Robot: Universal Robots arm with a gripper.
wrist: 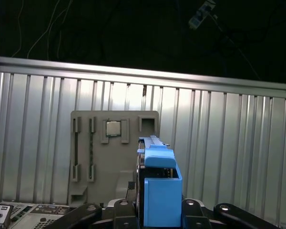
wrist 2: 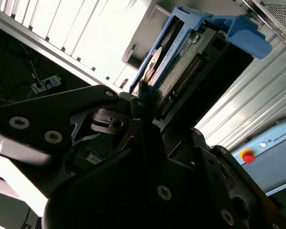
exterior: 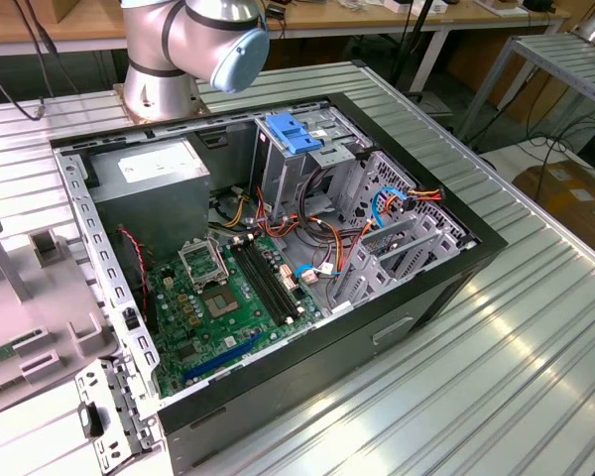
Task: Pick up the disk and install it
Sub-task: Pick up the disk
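The disk is clamped between the jaws, closed on its blue carrier; beyond the jaws, a grey tray is seen lying on the counter.

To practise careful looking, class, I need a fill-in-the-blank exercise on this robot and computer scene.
The pincer is shut on the ___.
The held item's plastic carrier is coloured ___.
The motherboard in the open computer case is coloured ___.
Missing words: disk, blue, green.
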